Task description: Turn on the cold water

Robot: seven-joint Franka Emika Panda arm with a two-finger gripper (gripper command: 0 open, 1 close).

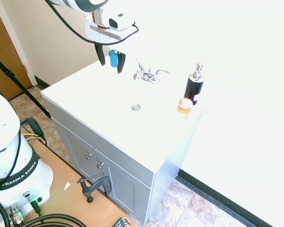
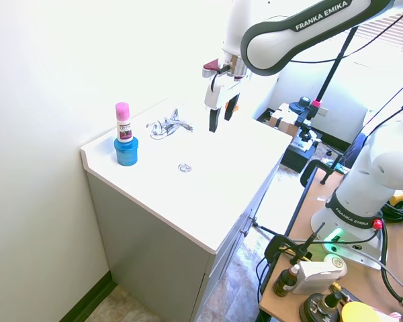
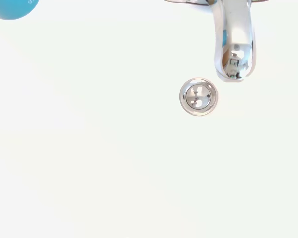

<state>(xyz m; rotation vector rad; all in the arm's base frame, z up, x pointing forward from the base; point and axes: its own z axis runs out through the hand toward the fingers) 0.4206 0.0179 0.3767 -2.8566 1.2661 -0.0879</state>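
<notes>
Chrome tap (image 1: 148, 74) at the back of a white sink top (image 1: 80, 101), short spout pointing toward the drain (image 1: 136, 108), two slim levers out to either side, no water running. Pincer (image 1: 110, 59) hanging above the sink top, fingers pointing down, spread fully with clear gap between them, holding nothing. In first exterior view, tap just to the right of pincer and slightly lower, not touching; in second exterior view, tap (image 2: 166, 125) to the left of pincer (image 2: 221, 117), again near but apart. Cannot tell which lever is closer to the fingers. Blue tub (image 2: 126, 151) with pink-capped stick (image 2: 123, 122) standing on it at the sink top's corner by the wall, on far side of tap from pincer in second exterior view; in first exterior view seen as blue patch (image 1: 113, 58) behind the fingers. Black pump bottle (image 1: 194, 87) with silver top and small orange jar (image 1: 184, 106) near the other edge, well apart from pincer. Wrist view: spout (image 3: 234, 42) overhead of round drain (image 3: 198, 96), blue tub (image 3: 12, 7) at the corner, basin white and washed out.
</notes>
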